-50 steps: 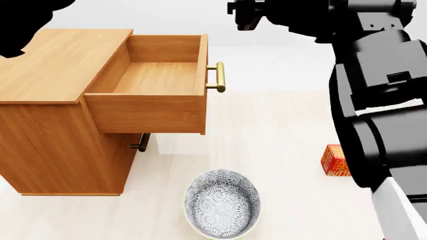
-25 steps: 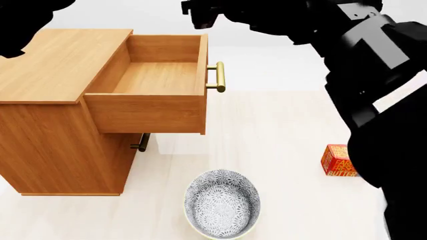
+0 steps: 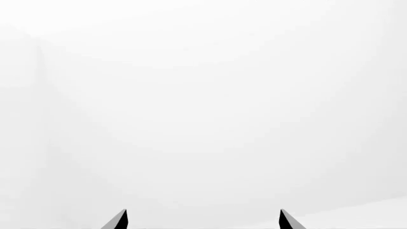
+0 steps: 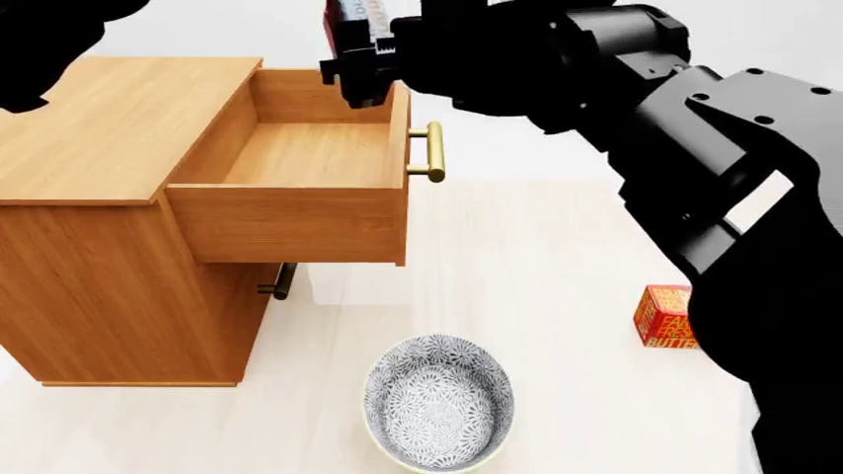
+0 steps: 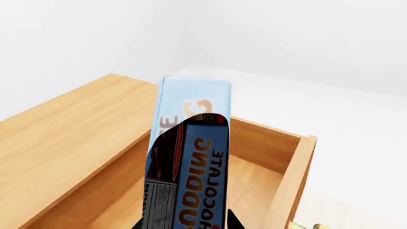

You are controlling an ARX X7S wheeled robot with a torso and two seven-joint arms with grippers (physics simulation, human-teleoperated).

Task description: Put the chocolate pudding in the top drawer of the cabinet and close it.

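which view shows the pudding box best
The right wrist view: the chocolate pudding fills the middle, label readable, held in the right gripper above the open top drawer. The head view shows only a sliver. The left wrist view shows none.

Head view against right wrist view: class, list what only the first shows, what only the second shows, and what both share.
Head view only: the patterned bowl, the butter box, the drawer's brass handle and the cabinet front. Right wrist view only: the pudding label, with "PUDDING" and "CHOCOLATE" readable. Both: the open, empty top drawer and the pudding held above it in the right claw.
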